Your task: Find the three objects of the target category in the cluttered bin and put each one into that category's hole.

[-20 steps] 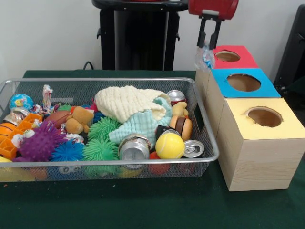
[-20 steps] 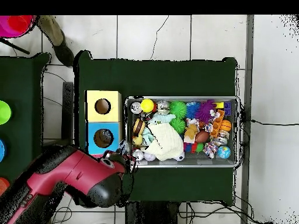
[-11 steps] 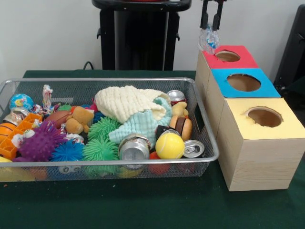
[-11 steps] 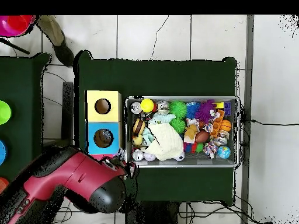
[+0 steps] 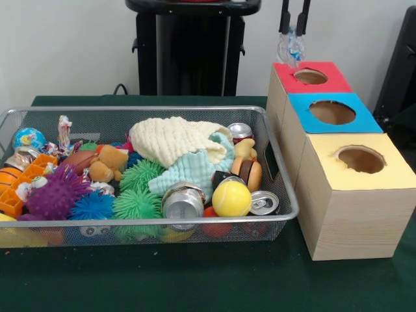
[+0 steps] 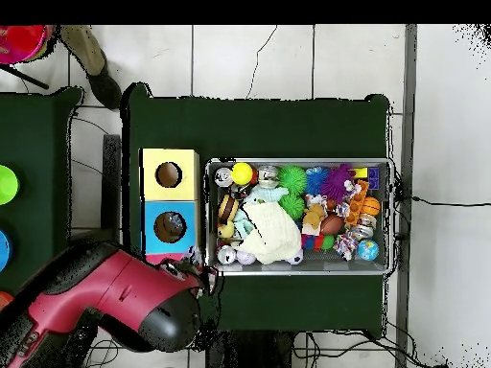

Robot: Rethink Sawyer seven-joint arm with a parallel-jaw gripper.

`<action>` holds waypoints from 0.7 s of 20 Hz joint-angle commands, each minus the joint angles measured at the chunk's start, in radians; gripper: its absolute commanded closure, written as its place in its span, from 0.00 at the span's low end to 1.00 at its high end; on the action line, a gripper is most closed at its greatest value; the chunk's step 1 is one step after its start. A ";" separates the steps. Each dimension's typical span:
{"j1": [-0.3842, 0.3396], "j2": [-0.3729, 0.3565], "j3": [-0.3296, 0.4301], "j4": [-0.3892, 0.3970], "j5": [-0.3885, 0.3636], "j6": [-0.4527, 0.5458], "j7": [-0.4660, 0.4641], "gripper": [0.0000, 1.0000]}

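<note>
Green cloth covers the desk [image 5: 195,279], with a white wall behind it. At the front view's 1 o'clock the pincer [image 5: 294,29] hangs from the top edge, its two black fingers [image 5: 285,16] drawn close and pinching a crumpled clear plastic piece [image 5: 290,49], which dangles just above the far-left corner of the red box [image 5: 312,77] without visibly touching it. The piece sits left of the red box's round hole, not over it. Next in the row toward 4 o'clock come the blue box [image 5: 331,112] and the yellow box [image 5: 359,162], each with an open hole on top. Left of the boxes stands the wire bin [image 5: 273,162], heaped with a cream cloth [image 5: 172,138], a teal cloth [image 5: 195,169], spiky balls in green [image 5: 136,203] and purple [image 5: 55,194], a yellow ball [image 5: 231,198], dented cans [image 5: 183,203] and a toy burger [image 5: 248,173]. From overhead, the red arm [image 6: 105,297] fills the 7 o'clock corner, covering the red box, while the bin [image 6: 299,269] lies at centre.
</note>
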 commanded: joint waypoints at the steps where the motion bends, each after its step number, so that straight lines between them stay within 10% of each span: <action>1: -0.016 0.062 0.060 -0.159 0.076 -0.043 0.222 1.00; 14: -0.032 0.151 -0.037 -0.210 0.211 -0.003 0.236 1.00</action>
